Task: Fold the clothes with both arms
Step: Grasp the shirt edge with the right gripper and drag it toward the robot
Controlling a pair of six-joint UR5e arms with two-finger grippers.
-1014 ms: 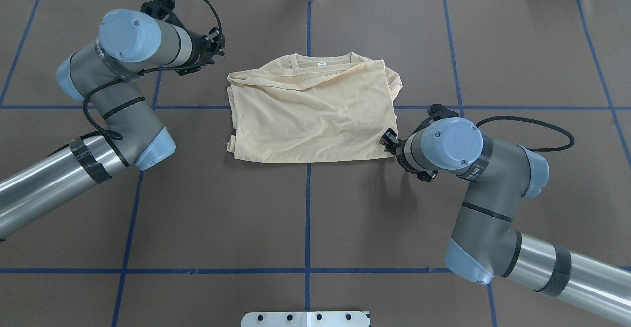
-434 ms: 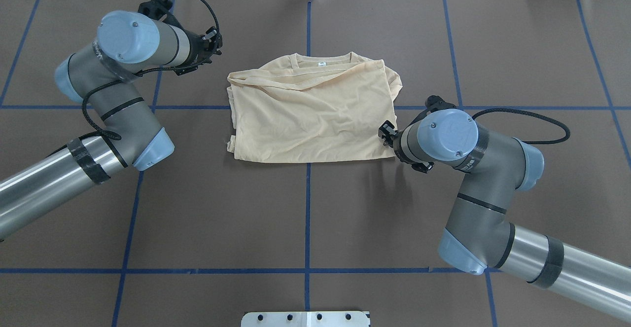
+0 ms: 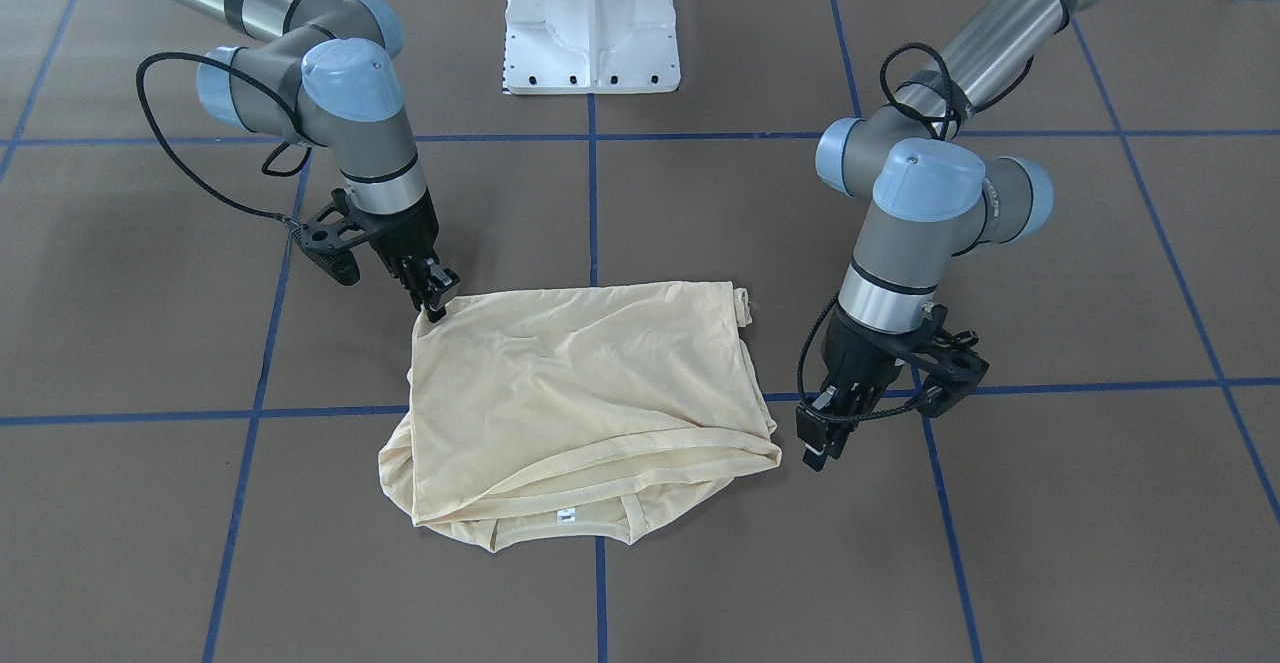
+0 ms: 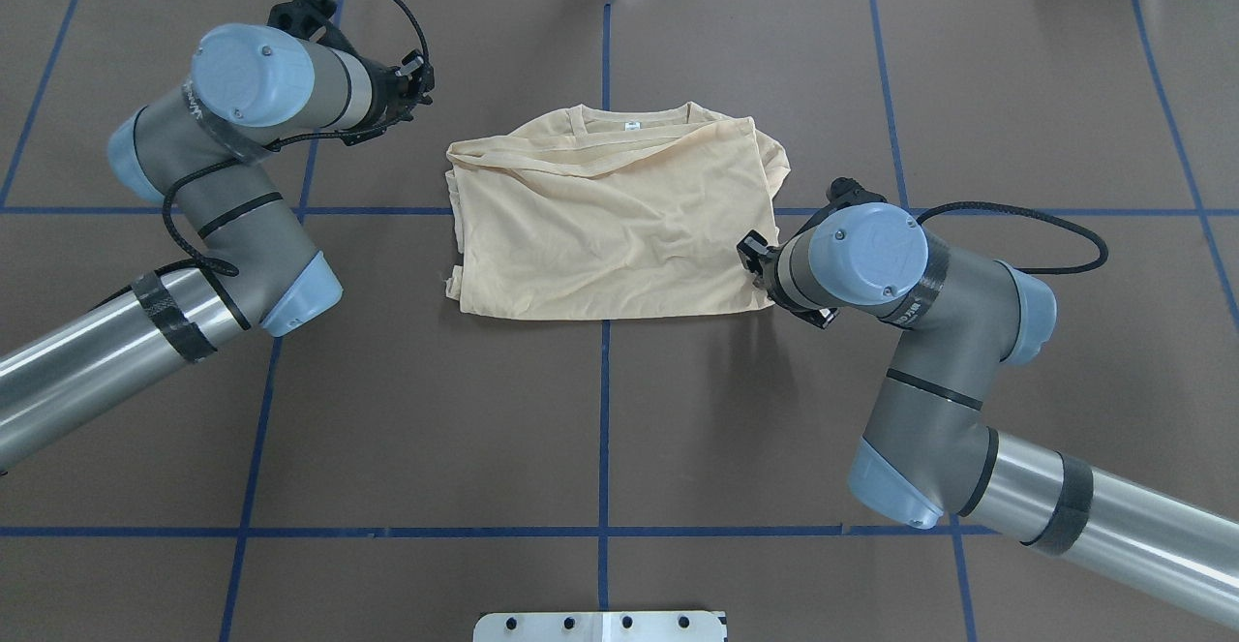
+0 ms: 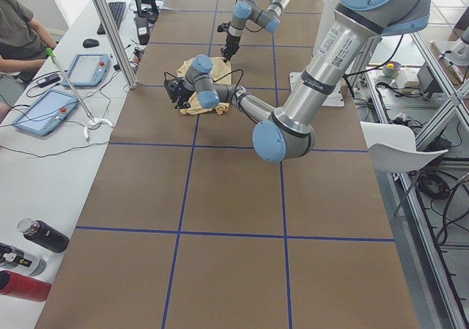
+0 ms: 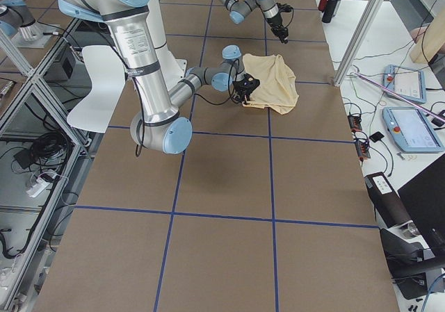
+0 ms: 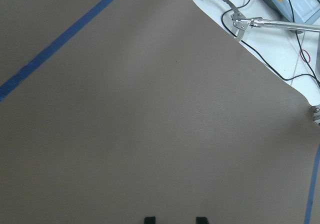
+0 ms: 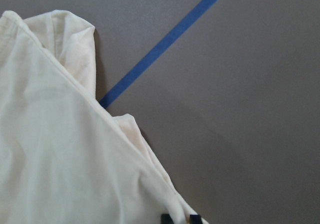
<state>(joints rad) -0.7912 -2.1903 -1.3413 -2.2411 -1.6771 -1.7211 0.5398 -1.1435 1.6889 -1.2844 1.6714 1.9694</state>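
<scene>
The pale cream shirt [image 4: 610,226] lies folded on the brown table, collar and white neck label [image 4: 631,125] at the far side; its print is hidden. It also shows in the front view [image 3: 580,383] and the right wrist view [image 8: 65,159]. My right gripper [image 4: 747,257] is low at the shirt's near right corner [image 3: 438,305], its jaws a little apart with the cloth edge at the fingertips [image 8: 165,217]. My left gripper [image 4: 423,80] is open and empty, apart from the shirt's far left corner [image 3: 815,453], over bare table [image 7: 174,220].
The white pedestal base [image 3: 590,23] stands at the robot's side of the table. Blue tape lines [image 4: 605,410] cross the brown mat. A grabber tool [image 7: 235,19] and cables lie past the table's far edge. Tablets [image 5: 44,109] lie on the operators' desk.
My right arm has moved left and a little farther out, bringing its gripper up to the shirt's near right corner. My left gripper has shifted slightly away from the shirt.
</scene>
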